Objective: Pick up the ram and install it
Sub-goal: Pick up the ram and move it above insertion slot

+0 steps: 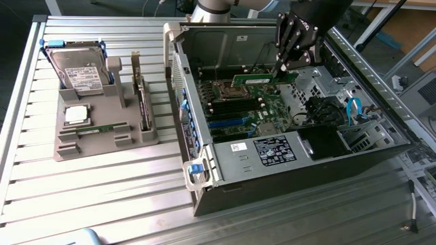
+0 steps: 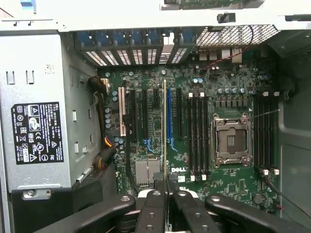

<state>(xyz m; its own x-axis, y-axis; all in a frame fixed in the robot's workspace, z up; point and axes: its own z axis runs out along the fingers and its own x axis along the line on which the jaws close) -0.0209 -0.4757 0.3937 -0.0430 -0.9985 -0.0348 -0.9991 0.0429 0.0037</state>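
Note:
The ram (image 1: 256,80), a long green stick with a white label, hangs level above the motherboard (image 1: 245,109) inside the open computer case (image 1: 204,168). My gripper (image 1: 283,69) is shut on it, right of its middle in the exterior view. In the wrist view the ram (image 2: 165,136) appears edge-on as a thin line running out from between my black fingers (image 2: 153,211). There my gripper (image 2: 166,194) sits over the board, with black memory slots (image 2: 197,136) beside the empty processor socket (image 2: 231,141).
A grey holder (image 1: 102,127) at the exterior view's left carries a hard drive (image 1: 78,69), a silver processor chip (image 1: 76,115), another green stick (image 1: 92,128) and an upright expansion card (image 1: 142,99). The case walls, the power supply (image 2: 39,131) and blue cables (image 1: 354,109) surround the board.

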